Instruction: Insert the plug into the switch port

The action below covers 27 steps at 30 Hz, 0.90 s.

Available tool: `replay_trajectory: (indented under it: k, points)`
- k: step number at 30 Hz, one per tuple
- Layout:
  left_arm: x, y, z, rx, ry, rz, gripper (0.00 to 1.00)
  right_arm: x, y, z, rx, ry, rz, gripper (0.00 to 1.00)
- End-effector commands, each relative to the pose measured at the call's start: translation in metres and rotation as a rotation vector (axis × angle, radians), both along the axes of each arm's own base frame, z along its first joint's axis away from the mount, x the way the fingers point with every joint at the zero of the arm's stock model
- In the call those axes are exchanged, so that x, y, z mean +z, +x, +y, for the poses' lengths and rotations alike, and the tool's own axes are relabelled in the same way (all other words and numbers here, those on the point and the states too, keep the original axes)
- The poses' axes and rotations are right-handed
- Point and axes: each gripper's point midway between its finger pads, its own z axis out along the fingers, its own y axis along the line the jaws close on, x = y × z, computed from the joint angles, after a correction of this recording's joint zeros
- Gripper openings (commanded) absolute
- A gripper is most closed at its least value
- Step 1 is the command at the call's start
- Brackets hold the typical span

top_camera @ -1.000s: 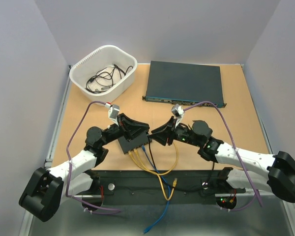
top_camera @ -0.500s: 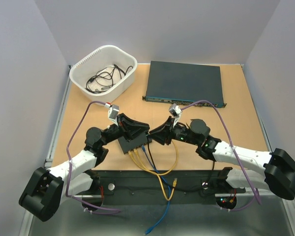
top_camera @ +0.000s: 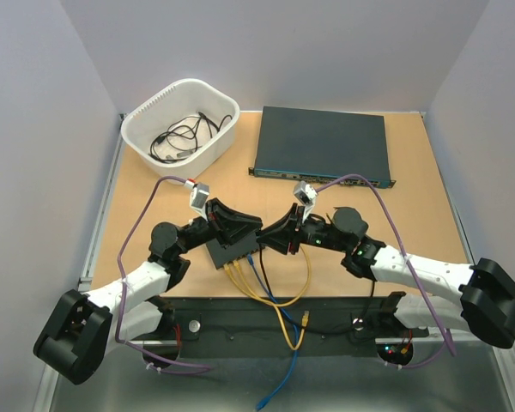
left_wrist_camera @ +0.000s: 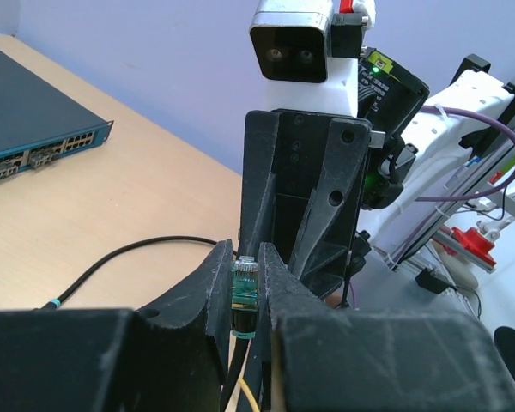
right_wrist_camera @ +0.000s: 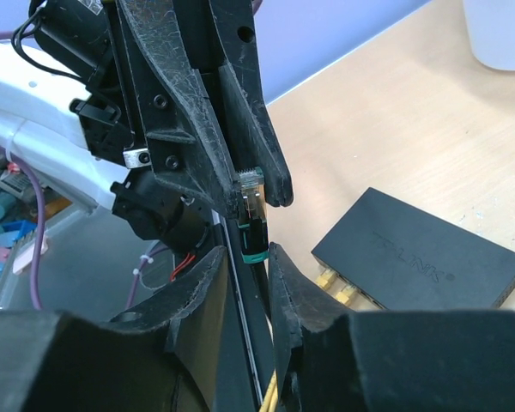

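Plug (left_wrist_camera: 244,287): aloft over the tabletop's near edge, beside the small black switch (right_wrist_camera: 421,262). My left gripper (left_wrist_camera: 245,251) clenched on it; my right gripper (right_wrist_camera: 247,253) straddling it, grip unclear. Risk: twists or drops if I release early.

White arm shells (top_camera: 137,281), black joints (top_camera: 165,238); purple cables (top_camera: 120,257) alongside; a green light (left_wrist_camera: 375,58) on one wrist.

plug (left_wrist_camera: 244,290): clear tip, green boot, black cable; upright, pinched between the left gripper (left_wrist_camera: 245,254) fingers
switch box (right_wrist_camera: 421,262): small, flat, black, lying level — near the plug, not touching
switch port: on the box's edge, too small to single out
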Motion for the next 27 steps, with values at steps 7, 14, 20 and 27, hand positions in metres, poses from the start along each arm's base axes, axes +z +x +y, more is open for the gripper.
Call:
replay_trajectory:
  k: [7,14,20,27]
  points:
    - [0.02,-0.019,0.002,-0.056,-0.065,-0.1,0.0,0.043,0.002,0.009,0.024,0.108,-0.084,0.29]
    - [0.019,-0.022,0.002,-0.065,-0.072,-0.102,0.0,0.044,0.004,0.01,0.019,0.109,-0.093,0.25]
    - [0.021,-0.022,0.003,-0.064,-0.08,-0.107,0.0,0.043,0.0,0.01,0.037,0.111,-0.092,0.24]
    - [0.023,-0.025,0.004,-0.07,-0.097,-0.109,0.0,0.038,-0.007,0.006,0.061,0.113,-0.091,0.3]
